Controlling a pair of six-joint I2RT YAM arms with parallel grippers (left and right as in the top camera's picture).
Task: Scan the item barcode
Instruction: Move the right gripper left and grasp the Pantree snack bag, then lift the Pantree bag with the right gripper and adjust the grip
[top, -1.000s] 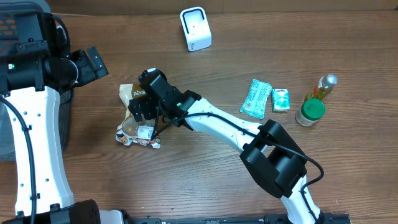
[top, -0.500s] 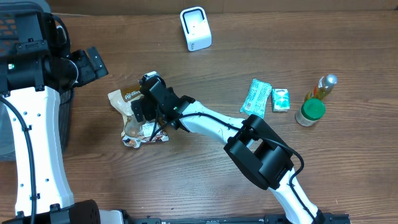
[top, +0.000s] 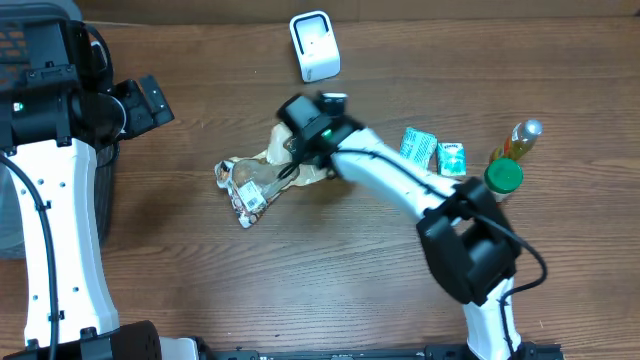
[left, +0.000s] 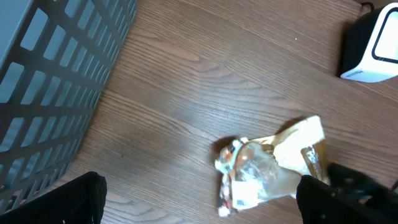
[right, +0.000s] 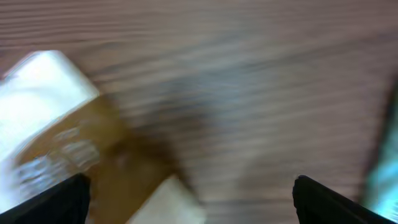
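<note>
The item is a crinkled snack bag (top: 262, 176) with a clear end and a beige end, lying flat on the wooden table. A white label shows on its clear end (left: 244, 190). My right gripper (top: 300, 148) hovers over the bag's beige end, open. In the blurred right wrist view the bag (right: 56, 137) lies under the left finger (right: 62, 200), with part of it reaching between the jaws. My left gripper (top: 150, 100) stands open at the far left, apart from the bag. The white barcode scanner (top: 314, 45) stands at the back of the table and also shows as a white scanner (left: 373, 40) in the left wrist view.
A dark mesh basket (left: 56, 81) sits at the left. At the right lie a green packet (top: 412, 158), a small green box (top: 452, 160), a bottle (top: 520, 140) and a green-lidded jar (top: 500, 178).
My right arm has swung right and toward the back. The bag has slid right with it and turned, its clear end now pointing left-front. The left arm has not moved.
</note>
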